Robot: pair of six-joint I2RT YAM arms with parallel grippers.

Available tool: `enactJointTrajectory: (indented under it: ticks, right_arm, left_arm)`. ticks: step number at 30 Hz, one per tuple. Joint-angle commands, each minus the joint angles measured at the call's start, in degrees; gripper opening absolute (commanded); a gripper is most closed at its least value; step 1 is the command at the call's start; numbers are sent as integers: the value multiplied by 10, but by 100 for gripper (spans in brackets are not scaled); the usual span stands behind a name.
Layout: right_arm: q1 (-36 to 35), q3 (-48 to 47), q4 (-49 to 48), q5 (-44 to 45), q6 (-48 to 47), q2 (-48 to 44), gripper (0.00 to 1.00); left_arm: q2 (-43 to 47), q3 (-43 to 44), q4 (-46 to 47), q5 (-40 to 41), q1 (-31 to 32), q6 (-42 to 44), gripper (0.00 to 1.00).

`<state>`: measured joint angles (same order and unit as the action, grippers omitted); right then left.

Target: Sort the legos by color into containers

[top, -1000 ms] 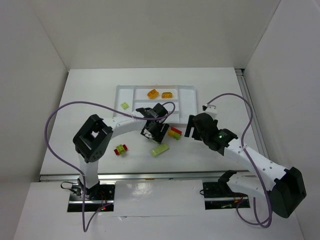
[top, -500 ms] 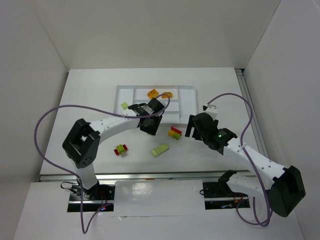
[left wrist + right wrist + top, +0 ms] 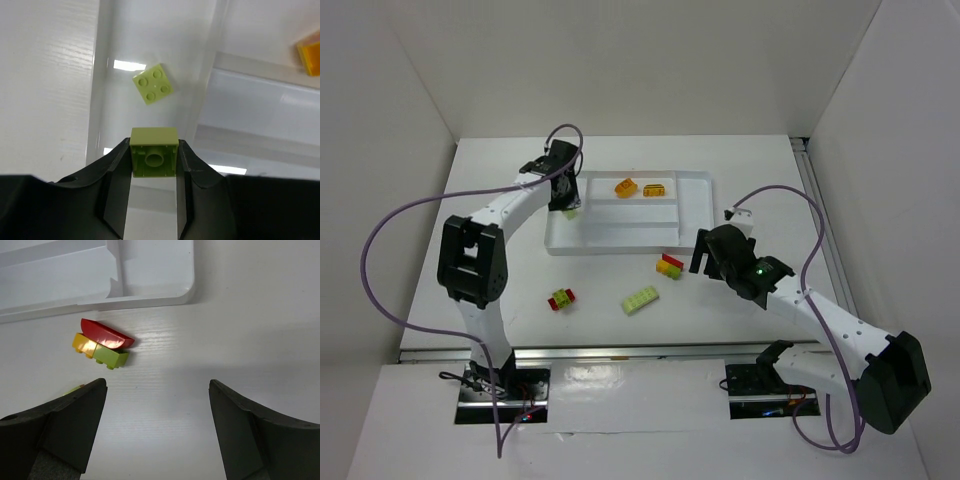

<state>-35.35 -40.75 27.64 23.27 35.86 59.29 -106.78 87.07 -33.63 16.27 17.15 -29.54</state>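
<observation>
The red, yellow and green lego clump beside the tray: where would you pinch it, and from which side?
Probably from above, with the open right gripper turned so it closes on the two flat ends of the yellow-and-green row at the clump's near edge. The red piece is curved, so pads would likely slip there.

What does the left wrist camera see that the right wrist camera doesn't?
Left wrist only: the left tool clamping a light green brick above a loose green brick lying in the white tray, plus a yellow-orange brick. Right wrist only: the open right tool near a red, yellow and green stack on the table. Both: the white tray.
</observation>
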Motion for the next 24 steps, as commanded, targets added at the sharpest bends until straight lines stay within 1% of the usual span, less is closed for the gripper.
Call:
enactJointTrajectory:
  ticks: [1,2,4,5,6,7,9,10,11,12,13,15,16,18,19,20,21,22,24]
  right_arm:
    - [3,3,-24,7,-6,-1,90]
    - [3,3,-24,7,-11,-1,90]
    - [3,3,-29,-14,-19,-1,90]
    - [3,3,-29,-23,-27,-1,90]
    - [3,-2,-29,-32,-27,7,90]
    - [3,-2,-35,-54,-27,13,90]
    - [3,-2,-42,-77,-49,31,91]
    - [3,-2,-55,-124,-64,39,91]
    - [3,-9,-61,-146,-89,61,91]
    - [-3,-9,-61,-161,-95,72,91]
    - [-23,-16,-61,-168,-100,84,91]
    - [-48,-24,-56,-169,-106,114,91]
    - [-69,-32,-51,-169,-106,122,91]
    - [-84,-32,-68,-188,-100,138,93]
    - [-95,-32,-76,-196,-100,138,93]
    - [-95,-32,-81,-196,-90,144,94]
    - [-95,-32,-86,-196,-79,149,94]
    - [-95,-32,-87,-191,-71,149,94]
    - [-95,-38,-73,-148,-61,149,94]
  left_arm:
    - [-40,42,-2,-17,-12,-17,2]
    - [-47,52,-2,-11,-12,-17,25]
    - [-54,52,-2,-5,-12,-22,57]
    - [-54,52,-2,-5,-12,-28,70]
    - [-54,52,-2,-5,-12,-28,89]
    - [-47,52,-2,-5,-12,-28,94]
    - [-30,52,-2,1,-1,-22,95]
    - [-22,52,-7,7,-1,-22,95]
    - [0,47,-15,21,21,-9,95]
    - [11,47,-15,59,34,-2,95]
    - [24,38,-23,74,60,4,94]
    - [63,15,-30,75,82,9,92]
    - [76,5,-30,63,89,9,90]
    - [101,-27,-24,35,107,14,87]
    - [122,-35,-24,4,113,24,87]
    - [131,-43,-15,-9,120,31,84]
    - [139,-58,-10,-27,135,57,84]
    - [145,-64,-10,-53,142,67,84]
    - [158,-84,-10,-68,154,86,83]
